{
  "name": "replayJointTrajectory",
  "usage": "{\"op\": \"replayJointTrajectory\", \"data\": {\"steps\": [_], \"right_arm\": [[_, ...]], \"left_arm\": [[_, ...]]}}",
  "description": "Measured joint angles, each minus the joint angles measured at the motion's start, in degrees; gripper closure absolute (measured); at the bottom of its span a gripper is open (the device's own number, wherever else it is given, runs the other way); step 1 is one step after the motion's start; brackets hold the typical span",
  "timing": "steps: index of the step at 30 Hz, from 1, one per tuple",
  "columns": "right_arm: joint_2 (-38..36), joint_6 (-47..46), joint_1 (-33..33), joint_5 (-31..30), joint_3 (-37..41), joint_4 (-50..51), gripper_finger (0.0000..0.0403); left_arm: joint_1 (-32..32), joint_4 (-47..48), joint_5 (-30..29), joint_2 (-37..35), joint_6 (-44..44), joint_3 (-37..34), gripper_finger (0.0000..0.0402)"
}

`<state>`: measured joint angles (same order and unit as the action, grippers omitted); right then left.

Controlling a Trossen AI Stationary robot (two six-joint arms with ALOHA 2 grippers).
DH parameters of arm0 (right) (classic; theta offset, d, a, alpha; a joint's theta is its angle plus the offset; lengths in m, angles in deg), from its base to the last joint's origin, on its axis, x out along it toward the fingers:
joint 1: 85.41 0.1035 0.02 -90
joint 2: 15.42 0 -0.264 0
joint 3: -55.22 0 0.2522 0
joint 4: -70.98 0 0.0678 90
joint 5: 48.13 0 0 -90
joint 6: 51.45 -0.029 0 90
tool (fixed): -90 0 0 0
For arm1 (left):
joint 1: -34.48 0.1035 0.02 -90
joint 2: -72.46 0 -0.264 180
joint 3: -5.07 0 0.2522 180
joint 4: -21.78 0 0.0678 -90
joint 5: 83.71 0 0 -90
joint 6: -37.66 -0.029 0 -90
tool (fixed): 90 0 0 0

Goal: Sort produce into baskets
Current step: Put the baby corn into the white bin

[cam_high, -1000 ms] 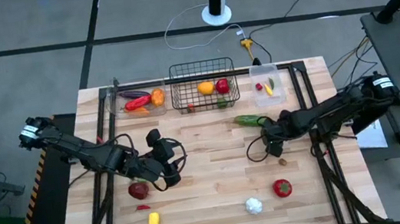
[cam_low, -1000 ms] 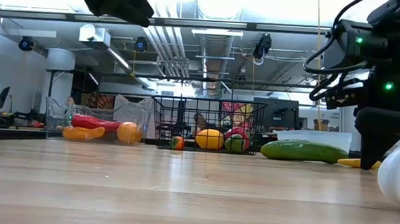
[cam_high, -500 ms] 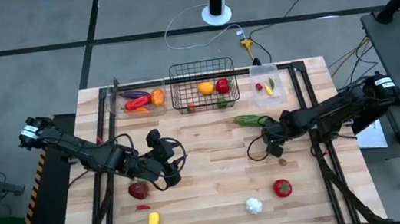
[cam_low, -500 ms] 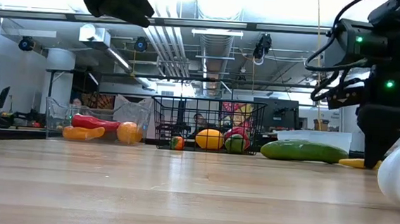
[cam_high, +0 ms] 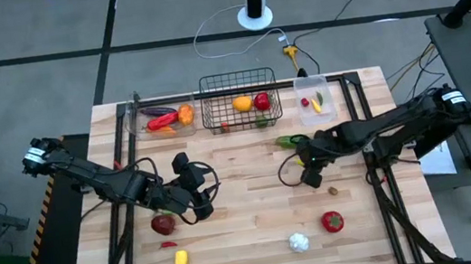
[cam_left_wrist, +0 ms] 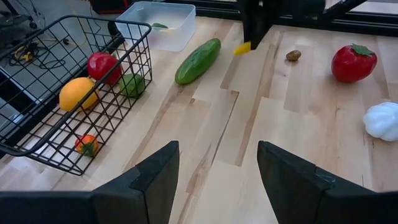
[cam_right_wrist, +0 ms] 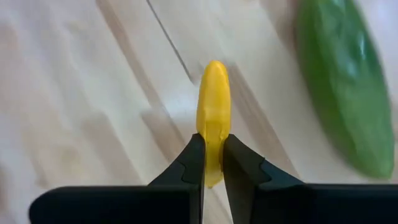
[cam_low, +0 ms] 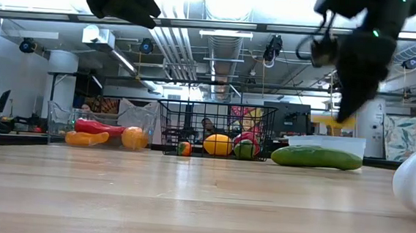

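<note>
A small yellow pepper (cam_right_wrist: 213, 112) is pinched end-on between the closed fingers of the right gripper (cam_right_wrist: 211, 163), lifted clear just beside the cucumber (cam_high: 291, 142), probably for carrying to a bin. The left gripper (cam_left_wrist: 217, 180) is kept half open beside the wire basket (cam_left_wrist: 37, 149), empty

The cucumber (cam_left_wrist: 198, 60) was green, the pepper (cam_right_wrist: 213, 118) yellow, the tomato (cam_left_wrist: 354, 62) red with a green top, the garlic (cam_left_wrist: 381, 121) white, the basket (cam_left_wrist: 37, 99) black wire, and the table (cam_left_wrist: 217, 162) pale wood planks.
</note>
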<state>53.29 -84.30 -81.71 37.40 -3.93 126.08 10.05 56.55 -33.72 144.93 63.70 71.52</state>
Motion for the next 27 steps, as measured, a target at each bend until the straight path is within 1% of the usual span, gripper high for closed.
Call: {"op": "replayJointTrajectory", "data": {"steps": [3, 7, 13, 18, 20, 27], "right_arm": [[0.00, 1.82, -0.45, -0.94, -4.00, 0.13, 0.0373], [0.00, 4.52, -2.06, -4.96, -9.51, 0.29, 0.0373], [0.03, 7.00, -7.83, -9.94, -16.81, 1.44, 0.0373], [1.62, 9.17, -15.70, -13.44, -21.87, 7.06, 0.0373], [2.52, 10.20, -19.73, -13.62, -23.12, 9.07, 0.0373], [5.63, 14.20, -35.09, -13.66, -23.57, 12.57, 0.0372]], "left_arm": [[0.00, 0.00, 0.00, 0.00, 0.00, 0.00, 0.0202], [0.00, -0.02, -0.02, 0.00, 0.00, 0.00, 0.0202], [0.04, -0.09, -0.02, 0.00, 0.67, 0.00, 0.0202], [0.02, -0.11, -0.02, 0.00, 1.74, 0.00, 0.0202], [0.02, -0.13, -0.02, 0.00, 2.13, 0.00, 0.0202], [-0.03, -0.08, -0.02, 0.00, 3.06, 0.00, 0.0203]]}}
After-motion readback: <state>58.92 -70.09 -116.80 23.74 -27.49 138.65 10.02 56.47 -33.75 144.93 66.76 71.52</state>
